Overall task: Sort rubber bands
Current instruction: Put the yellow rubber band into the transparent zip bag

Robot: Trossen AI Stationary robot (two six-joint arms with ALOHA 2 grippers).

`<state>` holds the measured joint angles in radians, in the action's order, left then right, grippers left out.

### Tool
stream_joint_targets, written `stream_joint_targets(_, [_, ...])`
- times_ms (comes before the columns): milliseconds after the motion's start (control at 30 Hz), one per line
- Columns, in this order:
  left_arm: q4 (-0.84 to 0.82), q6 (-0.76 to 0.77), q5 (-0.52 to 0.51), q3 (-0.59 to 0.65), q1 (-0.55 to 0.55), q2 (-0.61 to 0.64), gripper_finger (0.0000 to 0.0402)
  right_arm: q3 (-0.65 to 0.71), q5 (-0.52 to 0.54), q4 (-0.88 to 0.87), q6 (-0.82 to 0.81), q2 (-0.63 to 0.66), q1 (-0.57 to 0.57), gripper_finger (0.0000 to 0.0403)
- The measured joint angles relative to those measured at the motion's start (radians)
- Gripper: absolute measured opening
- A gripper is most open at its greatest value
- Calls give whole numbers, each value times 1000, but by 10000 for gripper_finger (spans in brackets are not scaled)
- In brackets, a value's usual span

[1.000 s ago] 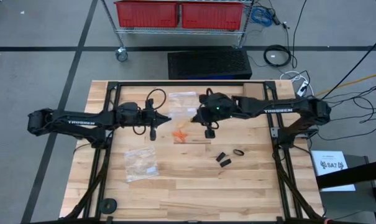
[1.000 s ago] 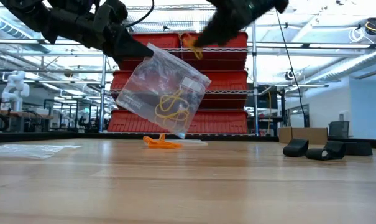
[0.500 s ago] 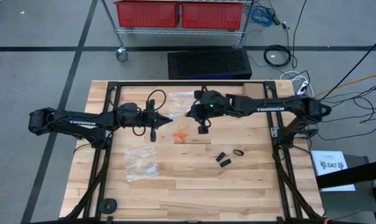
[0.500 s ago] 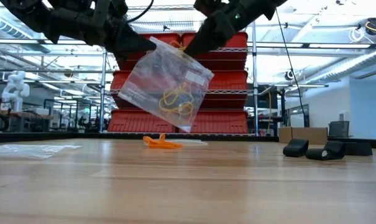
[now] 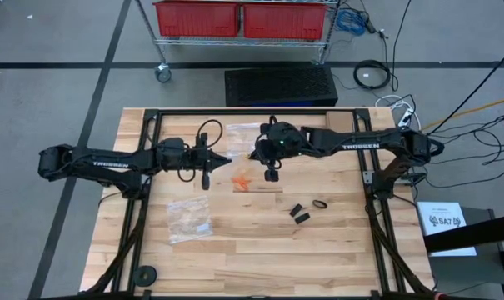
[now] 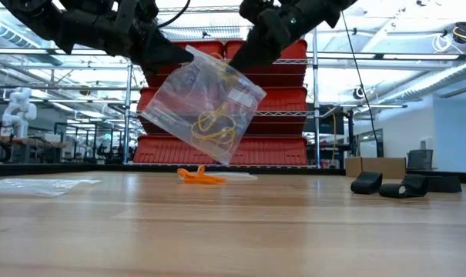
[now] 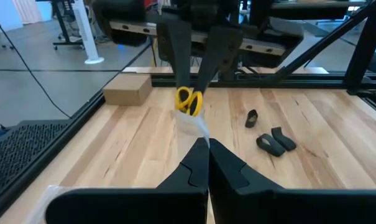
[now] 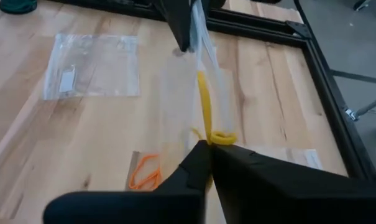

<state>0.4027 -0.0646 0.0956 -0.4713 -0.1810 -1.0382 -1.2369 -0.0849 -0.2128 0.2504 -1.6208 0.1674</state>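
Aloft, crinkly clear bag – left hand clamps corner; right hand pinches thin yellow band at mouth.

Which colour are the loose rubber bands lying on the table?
Orange rubber bands, clearest in the low view.

Bright, even overhead light washes the table, leaving only faint, soft shadows under the arms. In the low view the ceiling lamps glare, and the bag between the claws glints. The wrist views blur near the fingers and bend at their edges.
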Motion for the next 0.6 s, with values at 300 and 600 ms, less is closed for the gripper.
stream_joint_targets(300, [0, 6, -1, 0, 0, 0, 0, 0, 0, 0, -4, -1, 1, 122])
stream_joint_targets(600, [17, 6, 0, 0, 0, -9, 0, -79, -127, -152, -32, -1, 1, 138])
